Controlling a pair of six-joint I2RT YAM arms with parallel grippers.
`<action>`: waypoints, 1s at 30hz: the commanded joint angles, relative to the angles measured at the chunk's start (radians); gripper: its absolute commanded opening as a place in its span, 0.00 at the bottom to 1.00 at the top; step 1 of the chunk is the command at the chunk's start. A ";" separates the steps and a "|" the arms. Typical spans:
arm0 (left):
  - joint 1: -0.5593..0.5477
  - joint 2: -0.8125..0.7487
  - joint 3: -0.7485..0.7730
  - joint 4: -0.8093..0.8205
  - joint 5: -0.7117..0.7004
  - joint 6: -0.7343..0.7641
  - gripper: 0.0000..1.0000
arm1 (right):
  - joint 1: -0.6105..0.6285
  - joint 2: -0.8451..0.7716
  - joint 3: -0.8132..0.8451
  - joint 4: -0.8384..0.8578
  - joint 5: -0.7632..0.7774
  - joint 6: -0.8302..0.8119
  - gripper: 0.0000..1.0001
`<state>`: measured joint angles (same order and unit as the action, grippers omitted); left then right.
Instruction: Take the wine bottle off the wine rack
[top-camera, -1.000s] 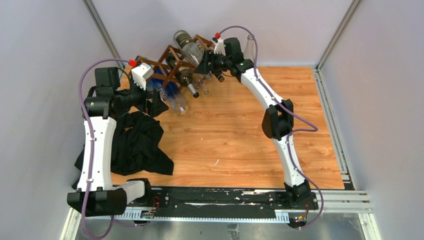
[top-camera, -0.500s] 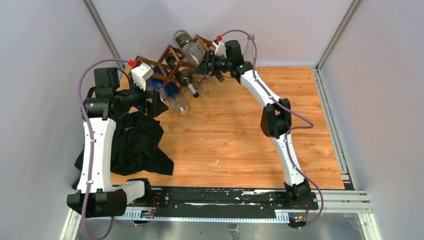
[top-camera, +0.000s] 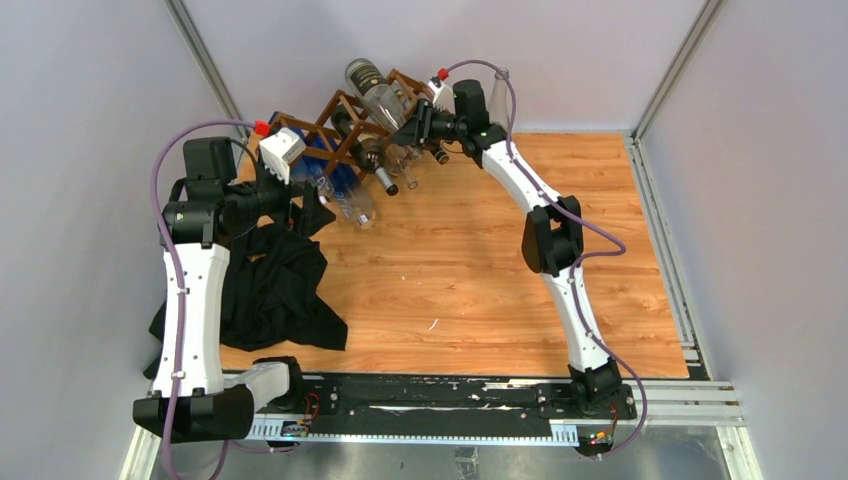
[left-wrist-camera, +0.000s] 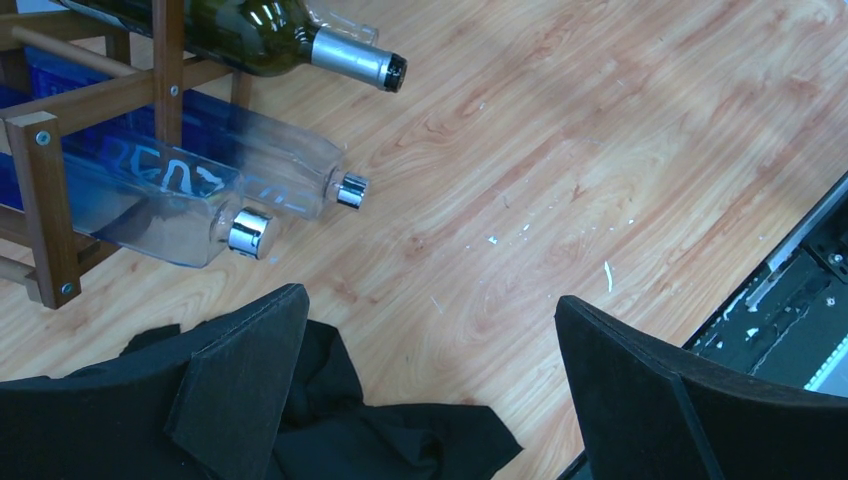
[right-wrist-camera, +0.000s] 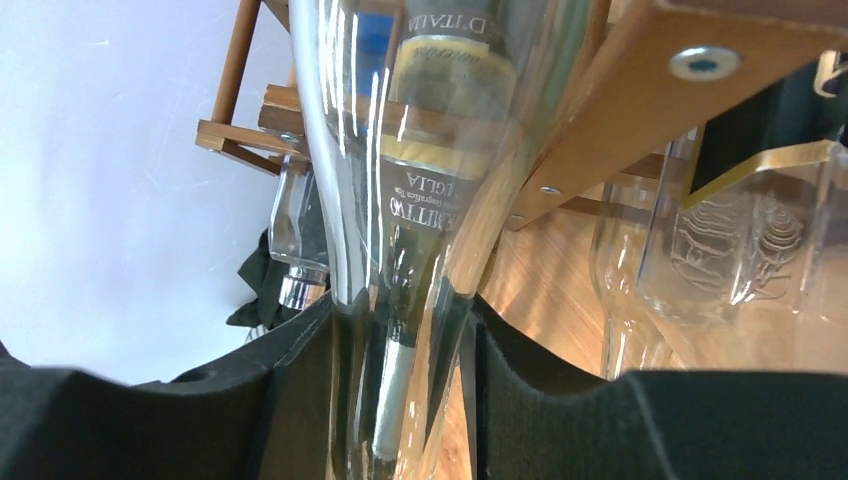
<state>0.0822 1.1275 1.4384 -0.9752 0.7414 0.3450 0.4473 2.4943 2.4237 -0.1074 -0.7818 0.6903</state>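
Note:
The dark brown lattice wine rack (top-camera: 335, 120) stands at the back of the table and holds several bottles. My right gripper (top-camera: 412, 127) is shut on the neck of a clear glass wine bottle (top-camera: 378, 98) that lies tilted in an upper cell, base up and away. In the right wrist view that neck (right-wrist-camera: 400, 250) sits between my fingers (right-wrist-camera: 290, 400), under a rack slat (right-wrist-camera: 640, 90), with a labelled dark bottle showing through the glass. My left gripper (top-camera: 305, 205) is open and empty, high beside the rack's left end (left-wrist-camera: 45, 190).
A dark green bottle (left-wrist-camera: 270, 30) and two clear, blue-tinted bottles (left-wrist-camera: 150, 190) stick out of the rack's left cells. A black cloth (top-camera: 270, 285) lies on the wooden table under my left gripper (left-wrist-camera: 430, 330). Another clear bottle (right-wrist-camera: 740, 230) lies right of the held one.
My right gripper has closed on the clear bottle's neck. My left arm has shifted a little to the left.

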 joint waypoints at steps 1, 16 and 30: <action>0.005 -0.018 -0.012 -0.008 0.013 0.011 1.00 | -0.004 -0.014 -0.032 0.097 -0.084 0.066 0.45; 0.005 -0.040 -0.024 -0.008 0.019 0.028 1.00 | 0.013 -0.054 -0.094 0.163 -0.097 0.116 0.12; 0.005 0.004 -0.047 -0.008 0.047 0.188 1.00 | 0.014 -0.323 -0.399 0.430 -0.114 0.208 0.00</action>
<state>0.0822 1.1164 1.3945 -0.9783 0.7677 0.4740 0.4461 2.3123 2.0674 0.0986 -0.8307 0.8669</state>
